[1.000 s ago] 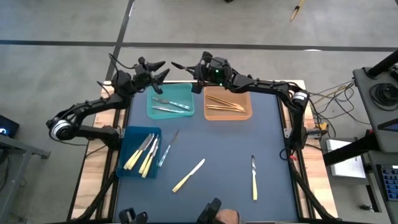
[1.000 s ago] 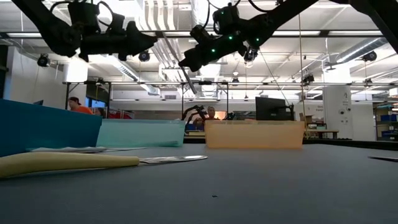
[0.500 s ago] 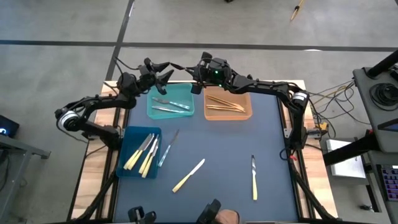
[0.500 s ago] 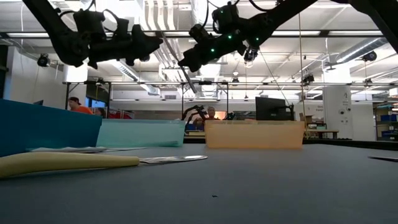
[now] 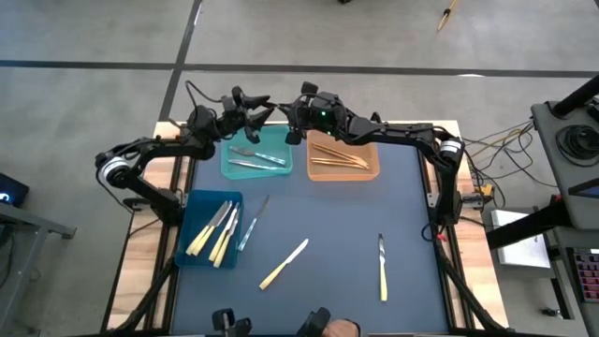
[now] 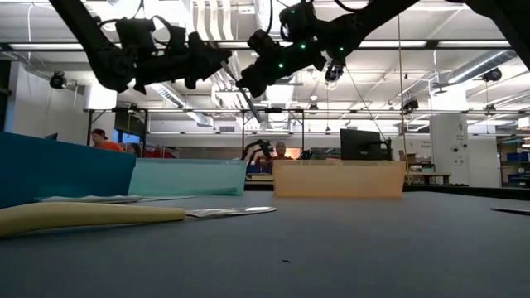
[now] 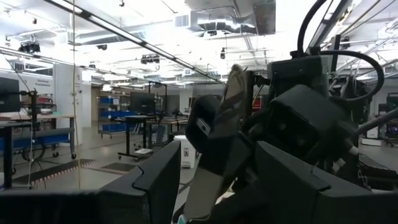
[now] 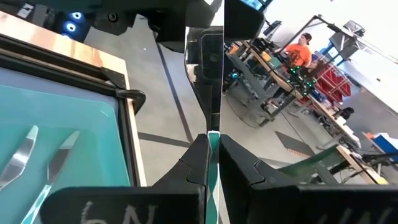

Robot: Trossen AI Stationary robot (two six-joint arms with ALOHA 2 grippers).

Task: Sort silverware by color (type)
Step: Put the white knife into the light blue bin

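Slim silvery knife is standing edge-on, pinched in the right gripper; left gripper is gaping wide beside it, over the teal bin's far edge.

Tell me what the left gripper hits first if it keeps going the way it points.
Likely the right gripper: the open left gripper points straight at it over the teal bin, though their heights may differ.

Both arms reach in high from their own sides, wrists roughly level, and the two grippers nearly meet tip to tip. The left gripper has its fingers spread wide, pointed at its partner. The right gripper is pinched closed, fingers together; whether the tips actually touch looks uncertain.
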